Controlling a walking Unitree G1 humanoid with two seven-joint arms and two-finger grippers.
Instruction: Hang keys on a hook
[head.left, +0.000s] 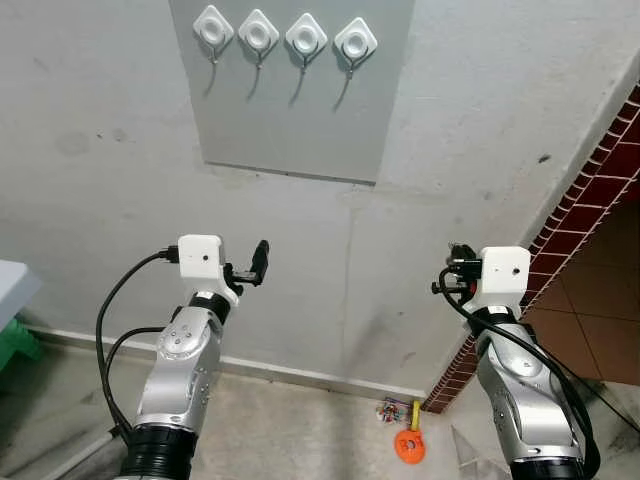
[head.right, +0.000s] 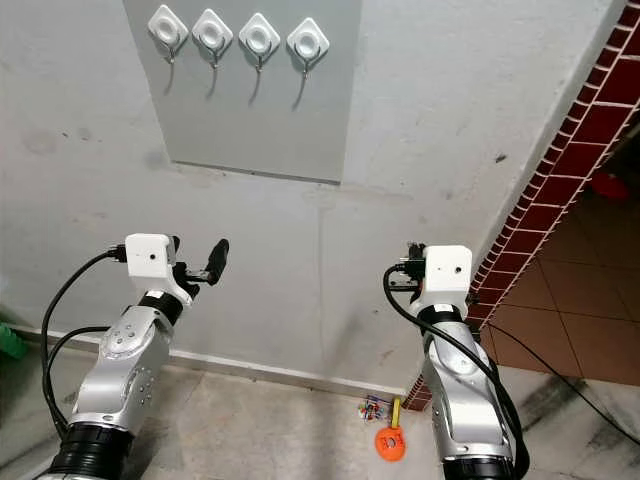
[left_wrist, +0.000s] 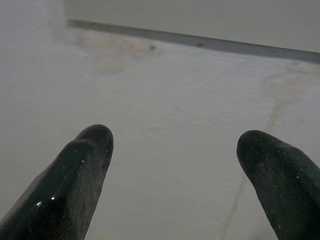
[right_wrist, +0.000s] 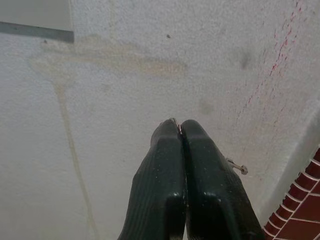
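While both arms are raised toward the wall (head.left: 450, 130), the left gripper (left_wrist: 175, 165) points at bare plaster below the panel (head.left: 290, 110), its fingers (left_wrist: 82, 170) spread wide with nothing between them. Four white hooks (head.left: 285, 38) sit in a row high on the panel, well above both grippers, none holding anything. Right gripper (right_wrist: 180, 131) faces the wall near the brick corner (head.left: 590, 210), fingers pressed tight together; a sliver of something thin shows at the tips, can't tell what. Small colourful odds and ends lie on the floor (head.left: 300, 430) by the wall base, just beside an orange tag (head.left: 409, 446), between the two arms and well below them.
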